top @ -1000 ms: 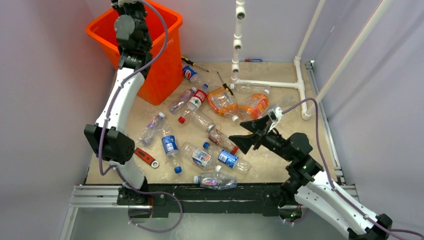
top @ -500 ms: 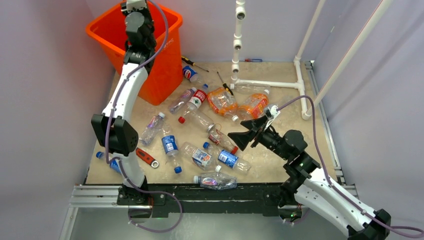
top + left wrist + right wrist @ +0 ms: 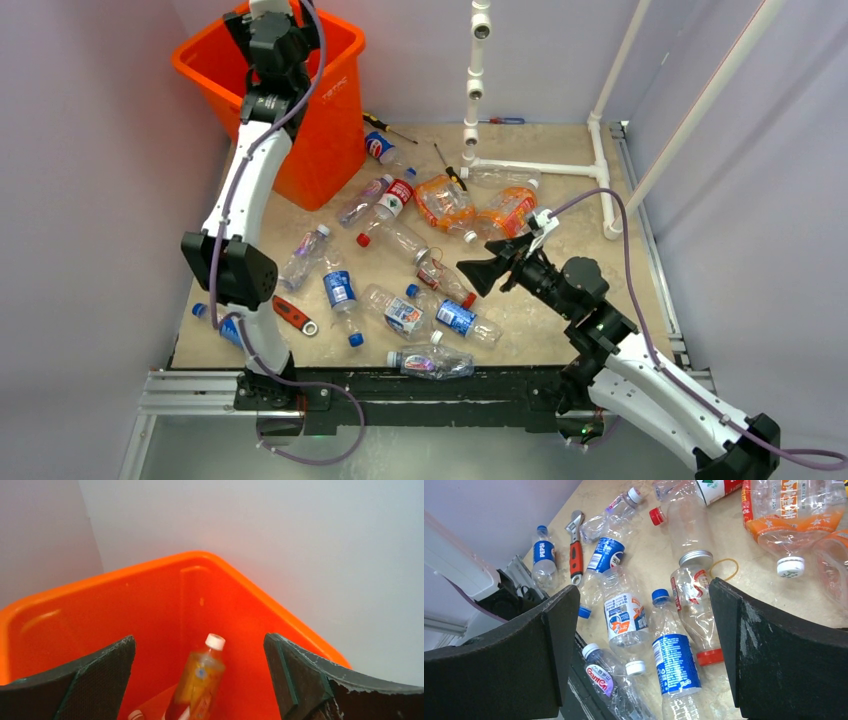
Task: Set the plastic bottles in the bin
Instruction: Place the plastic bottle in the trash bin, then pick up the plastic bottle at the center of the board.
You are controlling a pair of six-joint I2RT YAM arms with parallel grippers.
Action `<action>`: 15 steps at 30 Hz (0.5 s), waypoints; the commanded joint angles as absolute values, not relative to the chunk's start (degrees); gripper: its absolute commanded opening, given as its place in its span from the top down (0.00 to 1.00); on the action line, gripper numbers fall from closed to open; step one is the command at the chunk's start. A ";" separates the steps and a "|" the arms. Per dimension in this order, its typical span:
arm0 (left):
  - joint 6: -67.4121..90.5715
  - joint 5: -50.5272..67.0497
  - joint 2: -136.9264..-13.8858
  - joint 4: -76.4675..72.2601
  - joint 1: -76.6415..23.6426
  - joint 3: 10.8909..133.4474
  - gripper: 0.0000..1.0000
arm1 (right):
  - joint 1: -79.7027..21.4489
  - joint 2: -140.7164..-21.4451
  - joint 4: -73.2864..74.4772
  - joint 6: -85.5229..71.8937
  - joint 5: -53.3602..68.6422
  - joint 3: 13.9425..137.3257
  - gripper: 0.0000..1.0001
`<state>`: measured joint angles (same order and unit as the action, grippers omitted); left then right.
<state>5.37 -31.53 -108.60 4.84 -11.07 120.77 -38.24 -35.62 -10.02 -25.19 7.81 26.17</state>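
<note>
The sandy table holds the orange bin at its far left corner, and the left gripper hangs over the bin's mouth, its jaws nearly clenched a second ago and now spread wide and empty. The right gripper has barely shifted, its jaws released as before above the plastic bottles scattered mid-table. An orange-tinted bottle with a white cap lies loose inside the bin, and a blue-capped Pepsi bottle, earlier hidden behind the left arm, shows at the near left edge.
</note>
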 commanded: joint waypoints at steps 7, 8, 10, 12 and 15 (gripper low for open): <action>6.53 -25.06 -88.47 13.74 -27.57 113.47 0.05 | -38.29 -40.28 -11.72 -24.77 3.91 29.44 0.01; 7.12 -24.51 -87.32 15.94 -30.16 110.85 0.05 | -38.31 -40.72 -11.63 -24.86 3.27 29.71 0.01; 7.98 -24.18 -85.90 20.33 -34.56 106.35 0.06 | -38.30 -41.10 -11.09 -25.11 1.56 30.03 0.01; 9.06 -24.41 -84.29 24.13 -38.23 101.78 0.05 | -38.26 -41.10 -10.38 -25.42 0.25 30.01 0.01; 9.67 -23.86 -81.54 26.79 -42.68 93.10 0.05 | -38.32 -40.85 -7.98 -26.65 -2.65 29.97 0.01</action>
<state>7.86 -25.04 -81.32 16.60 -39.18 102.45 -38.24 -41.50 -9.78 -25.45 2.15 27.07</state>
